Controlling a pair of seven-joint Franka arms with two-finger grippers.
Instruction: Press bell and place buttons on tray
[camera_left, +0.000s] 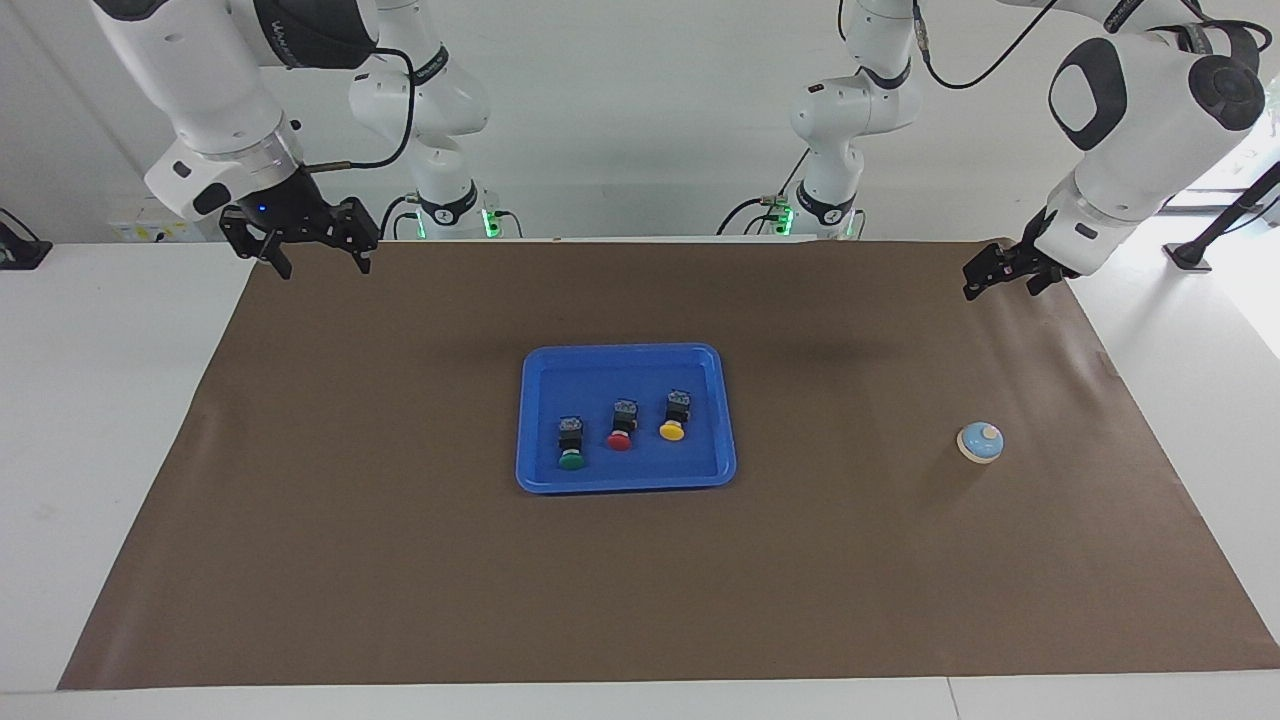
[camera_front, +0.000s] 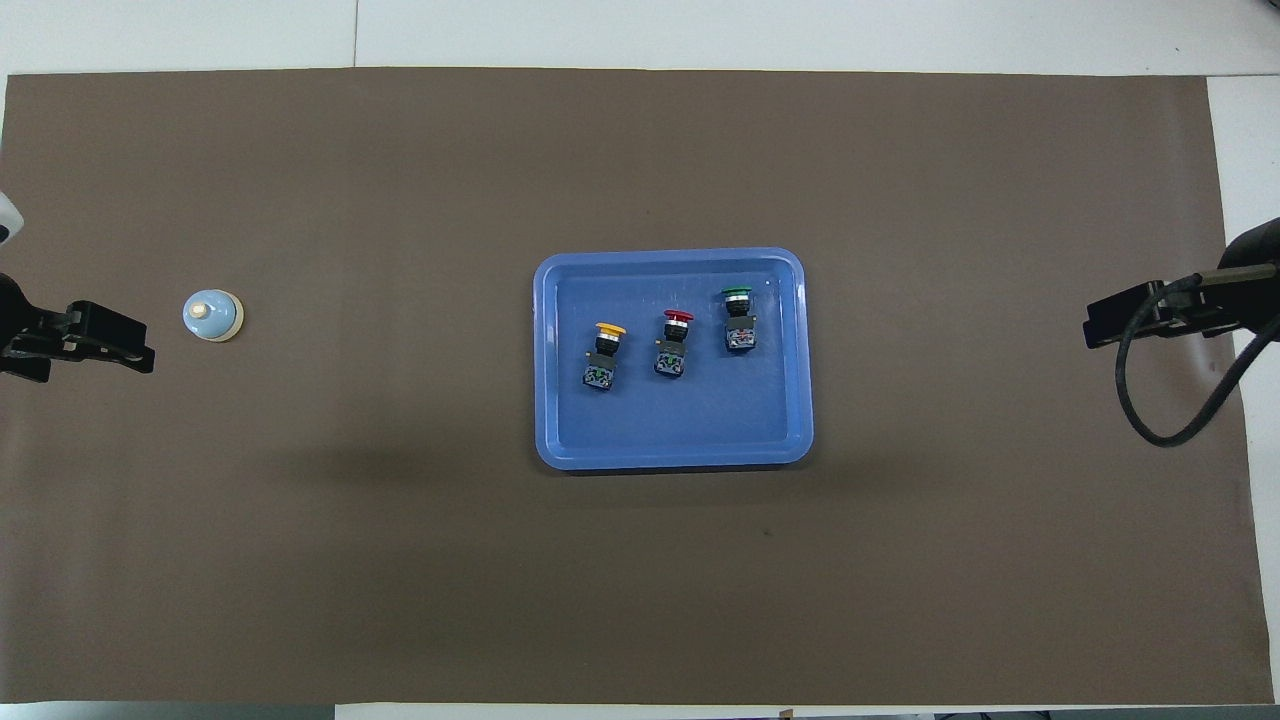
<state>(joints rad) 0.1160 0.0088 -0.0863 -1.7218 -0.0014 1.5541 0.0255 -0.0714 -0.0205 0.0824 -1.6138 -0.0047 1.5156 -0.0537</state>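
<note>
Hanging over the brown paper mat (camera_left: 400, 560) at the robots' end of the table, both grippers are up in the air and carry nothing. Right gripper (camera_left: 300, 250) waits over its own corner of the mat, fingers spread, empty. Left gripper (camera_left: 1005, 275) sits raised over the mat edge at the left arm's end, well apart from the bell; from here I cannot tell if its fingers are apart or together, but nothing is in them.

Farther out, bright blue rectangular plastic tray (camera_left: 625, 352) with raised rim lies mid-mat. Inside it, all three small push-buttons with black-and-blue boxy bodies lie on their sides in a slanted row, caps pointing away from the robots: yellow cap (camera_left: 672, 431), red cap (camera_left: 620, 440), green cap (camera_left: 571, 461). None touch each other or the rim.

Small light-blue dome bell with cream knob (camera_left: 980, 442) stands upright on the mat toward the left arm's end, untouched.

Judgement: buttons step looks finished; whether the bell is pressed can't be read off. Likely little or nothing left.
</note>
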